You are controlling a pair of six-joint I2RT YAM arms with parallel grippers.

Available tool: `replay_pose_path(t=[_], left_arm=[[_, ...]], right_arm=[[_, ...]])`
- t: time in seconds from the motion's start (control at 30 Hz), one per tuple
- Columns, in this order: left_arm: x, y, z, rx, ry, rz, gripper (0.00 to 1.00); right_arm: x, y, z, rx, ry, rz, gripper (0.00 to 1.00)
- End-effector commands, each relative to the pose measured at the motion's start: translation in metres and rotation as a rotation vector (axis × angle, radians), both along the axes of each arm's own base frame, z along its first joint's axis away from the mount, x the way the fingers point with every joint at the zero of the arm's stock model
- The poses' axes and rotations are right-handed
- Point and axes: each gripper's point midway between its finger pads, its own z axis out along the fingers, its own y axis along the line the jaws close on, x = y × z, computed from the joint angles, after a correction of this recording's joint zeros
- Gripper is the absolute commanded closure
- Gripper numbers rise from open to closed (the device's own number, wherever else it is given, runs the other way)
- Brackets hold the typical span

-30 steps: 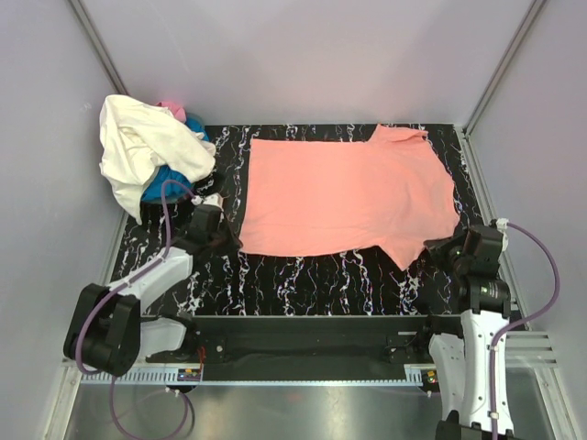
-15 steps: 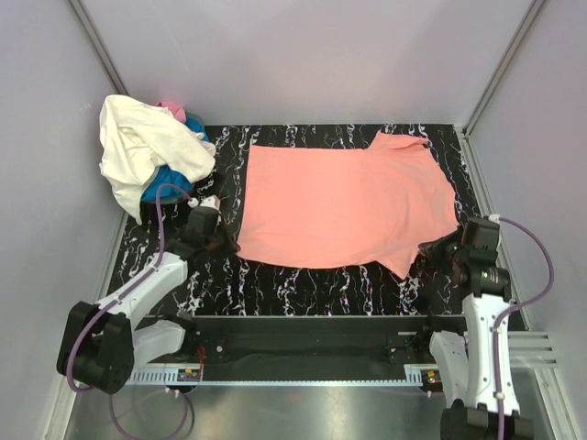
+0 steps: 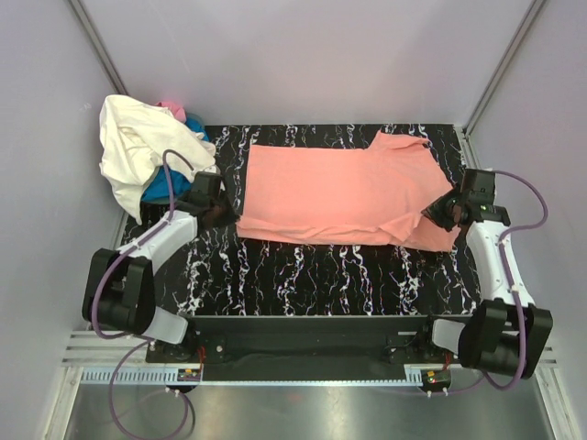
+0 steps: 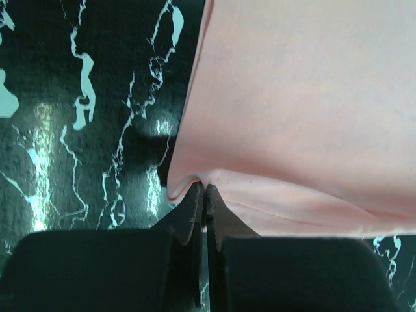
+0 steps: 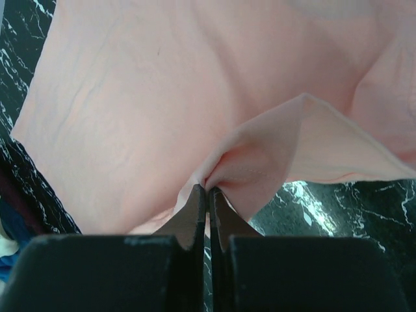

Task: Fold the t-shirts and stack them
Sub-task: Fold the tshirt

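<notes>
A salmon-pink t-shirt [image 3: 339,192] lies spread across the black marbled table [image 3: 303,284], its near edge doubled over toward the back. At the shirt's near-left corner my left gripper [image 3: 223,214] is shut on the cloth [image 4: 273,117], the hem pinched between the fingertips [image 4: 203,190]. My right gripper [image 3: 437,213] is shut on the shirt's near-right part, where the cloth [image 5: 195,97] bunches into a lifted fold at the tips [image 5: 208,190]. A cream-white t-shirt [image 3: 138,151] sits piled at the far left over a bright blue one [image 3: 163,183], with a bit of hot pink [image 3: 171,110] behind.
Grey walls close in the table on the left, back and right. A metal rail and frame [image 3: 303,367] run along the near edge between the arm bases. A purple cable [image 3: 527,197] loops beside the right arm.
Both grippers have carried the shirt's near edge away from the arm bases, toward the back. The shirt now looks shorter front to back, and the lower right sleeve is drawn in.
</notes>
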Motion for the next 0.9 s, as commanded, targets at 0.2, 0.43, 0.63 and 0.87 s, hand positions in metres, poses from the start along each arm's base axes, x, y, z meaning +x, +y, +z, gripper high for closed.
replay_pose_path(t=[0.2,0.43,0.63,0.87], left_arm=[[0.057,0.001,0.007,0.017,-0.039,-0.007,1.0],[0.083,-0.005,-0.002,0.034,-0.027,-0.035,1.0],[0.104,-0.009,-0.016,0.06,-0.001,-0.062,0.96],[0.117,0.001,0.039,0.132,-0.094,-0.003,0.24]], right_arm=[[0.058,-0.016,0.006,-0.058,-0.051,0.018,1.0],[0.078,-0.025,-0.018,-0.074,0.004,0.001,1.0],[0.102,-0.034,-0.045,-0.081,0.064,-0.016,1.0],[0.131,-0.056,-0.074,-0.137,0.196,-0.047,0.32]])
